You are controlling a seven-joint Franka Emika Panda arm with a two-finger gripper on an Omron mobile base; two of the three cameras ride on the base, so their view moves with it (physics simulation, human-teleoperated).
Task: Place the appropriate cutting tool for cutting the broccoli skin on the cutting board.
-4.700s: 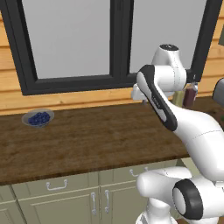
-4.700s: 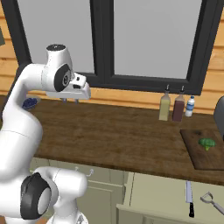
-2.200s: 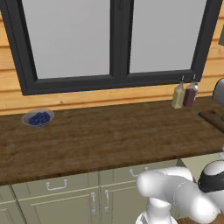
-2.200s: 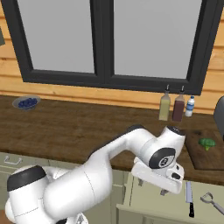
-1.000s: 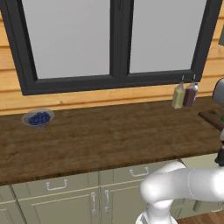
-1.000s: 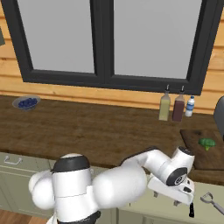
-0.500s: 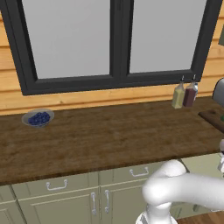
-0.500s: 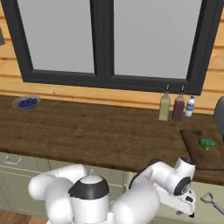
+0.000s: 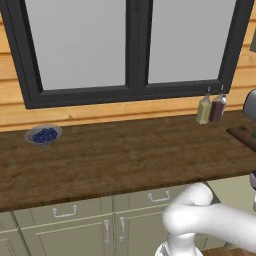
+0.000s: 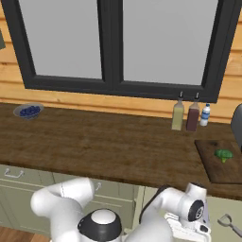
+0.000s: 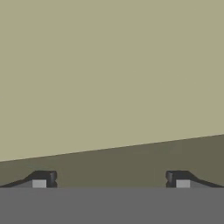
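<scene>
even, flat rendered light, no glare. soft shadow lies under the worktop [image 9: 125,160] edge. coarse, slightly blurred edges throughout.

On the bench [image 10: 94,142], the bowl [image 10: 29,111] sits near the back left corner, three bottles [image 10: 185,115] stand at the back edge toward the right, and the board [image 10: 212,165] with broccoli [image 10: 223,154] lies at the right end.

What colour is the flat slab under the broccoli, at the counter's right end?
Dark brown wood, darker than the worktop: the flat rectangular cutting board, clearest in the right base view.
</scene>
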